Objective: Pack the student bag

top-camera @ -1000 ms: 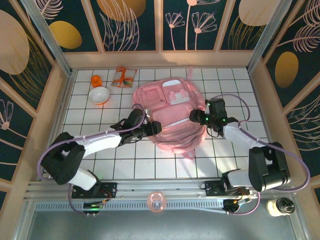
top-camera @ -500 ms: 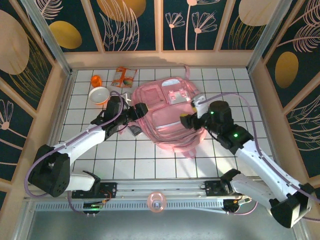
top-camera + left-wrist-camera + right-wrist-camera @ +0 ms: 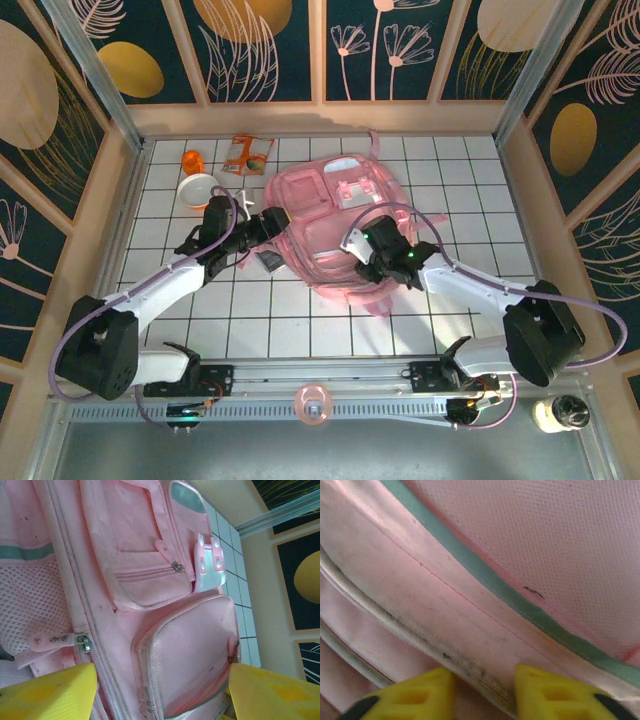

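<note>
The student bag (image 3: 330, 205) is a big pink backpack lying front-up in the middle of the tiled table. My left gripper (image 3: 268, 222) hovers at the bag's left edge. In the left wrist view its yellow fingers (image 3: 50, 695) stand wide apart and open over a front zip pocket (image 3: 190, 650), next to a zipper pull (image 3: 82, 642). My right gripper (image 3: 362, 243) is down on the bag's lower front. In the right wrist view its yellow fingers (image 3: 415, 695) are closing around a raised seam ridge (image 3: 470, 650) of the pink fabric, below a grey-green trim line (image 3: 520, 605).
At the back left lie a white bowl (image 3: 198, 190), a small orange item (image 3: 193, 160) and an orange snack packet (image 3: 247, 155). A small dark object (image 3: 268, 262) lies by the bag's lower left. Wooden walls ring the table.
The right arm swung left onto the bag's lower front and its jaws narrowed onto the fabric. The left gripper moved up from the bag's lower left to its left edge.
</note>
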